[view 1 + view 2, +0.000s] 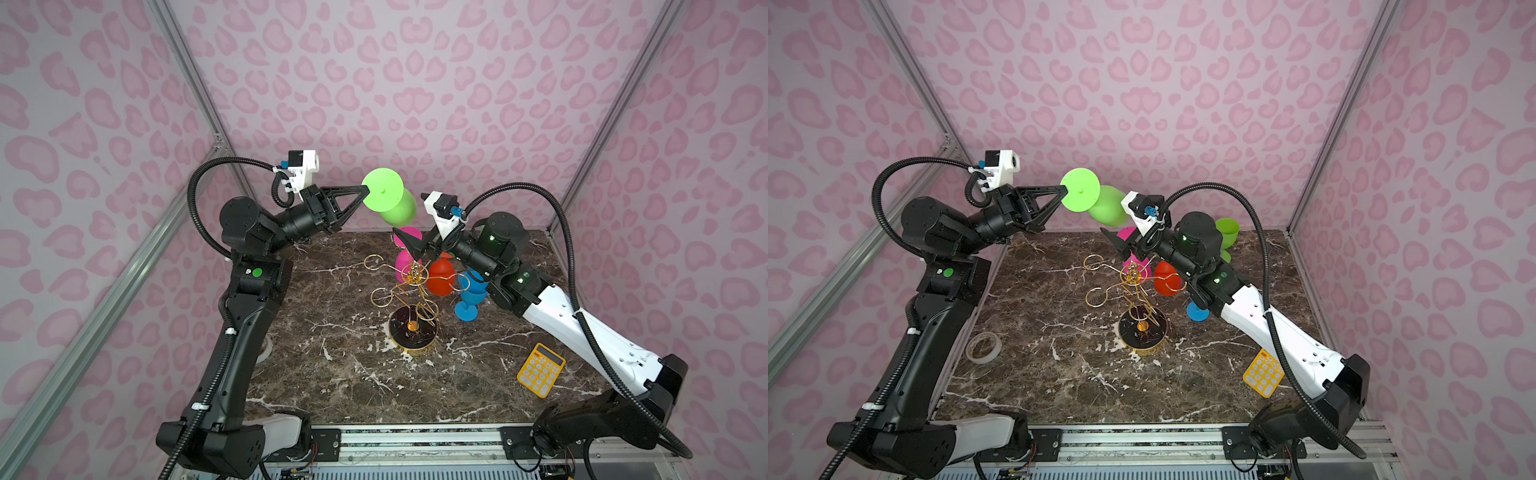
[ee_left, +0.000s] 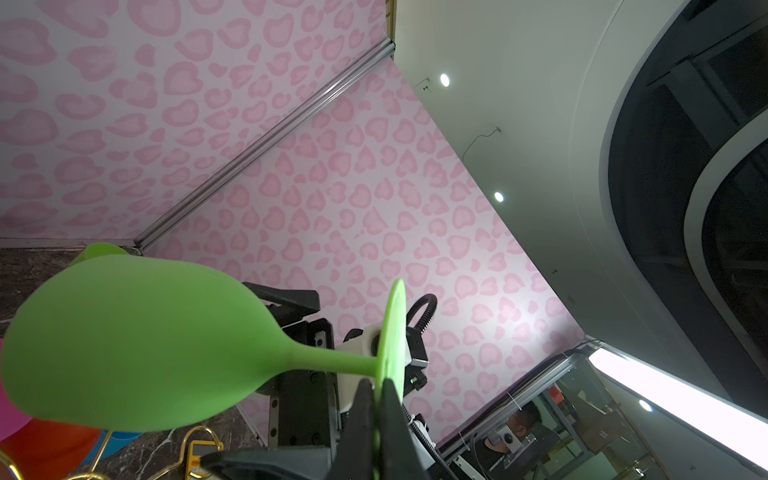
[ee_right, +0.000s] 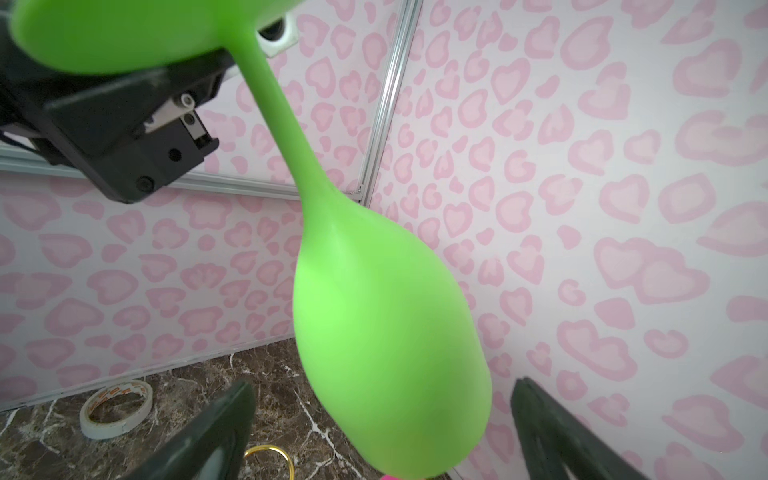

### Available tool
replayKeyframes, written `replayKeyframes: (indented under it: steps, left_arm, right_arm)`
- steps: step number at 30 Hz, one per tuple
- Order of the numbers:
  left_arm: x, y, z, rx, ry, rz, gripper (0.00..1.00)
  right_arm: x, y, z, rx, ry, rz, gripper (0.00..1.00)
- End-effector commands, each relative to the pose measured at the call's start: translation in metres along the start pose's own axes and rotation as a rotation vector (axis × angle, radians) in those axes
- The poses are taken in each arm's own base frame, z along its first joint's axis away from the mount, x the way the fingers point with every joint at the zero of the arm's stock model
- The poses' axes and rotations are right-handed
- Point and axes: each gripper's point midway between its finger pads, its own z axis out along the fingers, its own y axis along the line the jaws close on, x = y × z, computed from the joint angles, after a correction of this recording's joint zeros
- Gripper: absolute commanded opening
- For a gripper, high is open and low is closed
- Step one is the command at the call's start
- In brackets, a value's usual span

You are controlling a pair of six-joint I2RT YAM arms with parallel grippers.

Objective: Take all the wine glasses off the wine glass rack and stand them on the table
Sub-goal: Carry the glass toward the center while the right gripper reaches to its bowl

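Glass: grn wine glass (image 1: 397,210), matte & opaque, one bright lime colour all over, no markings visible.
Shape: flat round foot, thin stem flaring smoothly into a long egg-shaped bowl. L wrist view catches the foot edge-on, just a thin disc.
Where: up in the air over the back of the table (image 1: 332,374), higher than the wine glass rack (image 1: 409,291) & toward the rear wall. No wire touches it, so it's off the rack.
Tilt: slanted, foot up twd the L side, bowl down twd the R side. In both top views the foot's flat face looks at the camera & hides the stem.
L gripper (image 1: 366,190): closed tight, pinching the foot's rim. In the L wrist view its fingers (image 2: 361,409) press either side of the disc.
R gripper (image 1: 409,244): spread wide, holding nothing. In the R wrist view the bowl shows btw its two fingers (image 3: 208,432), w/ a gap on both sides.
Rack: thin gold wire, arms ending in open loops, round black base w/ gold rim, standing mid-table.
Other glasses: pink glass (image 1: 405,262) & red glass (image 1: 440,276) up among the rack's far arms. Blue glass (image 1: 467,297) just beside the rack on the R; hung or standing, can't tell.
Extras: yellow calculator (image 1: 540,370) on the table by the R arm, tape roll (image 1: 983,347) on the L side.
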Motion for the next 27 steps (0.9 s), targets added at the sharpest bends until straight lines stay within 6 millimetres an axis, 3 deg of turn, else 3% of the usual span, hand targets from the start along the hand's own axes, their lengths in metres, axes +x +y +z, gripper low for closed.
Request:
replayKeyframes:
  steps: [1, 11, 27]
  left_arm:
    - [0.001, -0.012, 0.002, 0.045, 0.008, 0.031, 0.04]
    - [0.006, -0.008, 0.008, 0.061, 0.031, -0.009, 0.04]
    - [0.008, -0.006, 0.014, 0.108, 0.051, -0.073, 0.04]
  right_arm:
    - [-0.013, -0.007, 0.005, 0.026, -0.051, -0.035, 0.98]
    - [-0.010, -0.008, 0.021, 0.027, -0.064, -0.033, 0.98]
    - [-0.005, -0.011, 0.024, 0.043, -0.055, -0.022, 0.90]
